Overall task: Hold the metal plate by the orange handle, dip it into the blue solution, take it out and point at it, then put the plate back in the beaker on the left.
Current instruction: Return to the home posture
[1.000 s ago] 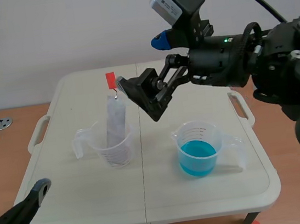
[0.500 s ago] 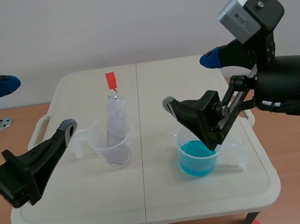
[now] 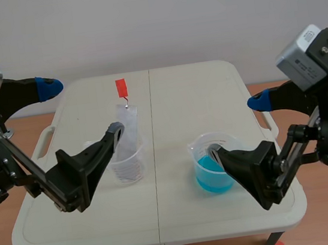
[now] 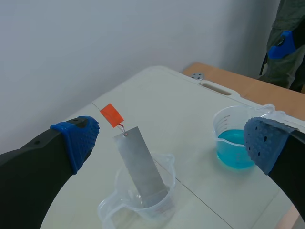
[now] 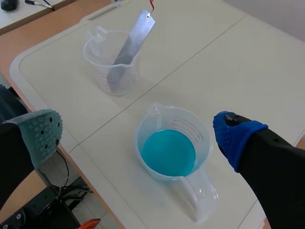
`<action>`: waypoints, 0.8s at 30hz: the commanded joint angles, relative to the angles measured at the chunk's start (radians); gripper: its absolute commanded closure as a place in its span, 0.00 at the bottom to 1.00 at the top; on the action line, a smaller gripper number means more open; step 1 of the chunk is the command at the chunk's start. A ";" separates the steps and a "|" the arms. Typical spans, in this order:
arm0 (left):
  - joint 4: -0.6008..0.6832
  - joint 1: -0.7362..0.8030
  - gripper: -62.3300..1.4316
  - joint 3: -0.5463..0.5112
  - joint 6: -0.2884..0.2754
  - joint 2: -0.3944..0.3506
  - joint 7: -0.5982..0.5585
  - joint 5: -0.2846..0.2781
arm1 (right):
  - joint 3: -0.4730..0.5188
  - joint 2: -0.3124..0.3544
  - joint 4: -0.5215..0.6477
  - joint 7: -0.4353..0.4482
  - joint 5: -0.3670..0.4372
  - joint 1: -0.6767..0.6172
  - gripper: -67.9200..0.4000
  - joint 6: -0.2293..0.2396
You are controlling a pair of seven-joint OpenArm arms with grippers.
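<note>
The metal plate [image 3: 129,124] is seen standing tilted in the clear beaker [image 3: 130,166] on the left of the white tabletop [image 3: 173,97], with its orange handle [image 3: 122,87] raised well above the rim. The second beaker [image 3: 198,154], part filled with blue solution [image 3: 210,177], is set well apart to the right. The left claw [image 3: 81,108] is held spread wide just beside the plate, and part of the clear beaker is hidden behind it. The right claw [image 3: 236,127] is likewise spread, with nothing pinched, and the second beaker is partly covered by it.
</note>
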 commanded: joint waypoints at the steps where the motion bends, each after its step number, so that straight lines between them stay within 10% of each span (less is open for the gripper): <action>1: 0.007 -0.003 0.00 0.004 0.006 0.002 -0.018 -0.007 | 0.016 0.006 0.032 0.029 0.014 -0.001 0.02 0.010; 24: 0.007 -0.003 0.00 0.005 0.009 0.005 -0.020 -0.006 | 0.022 0.005 0.035 0.051 0.014 -0.021 0.02 0.012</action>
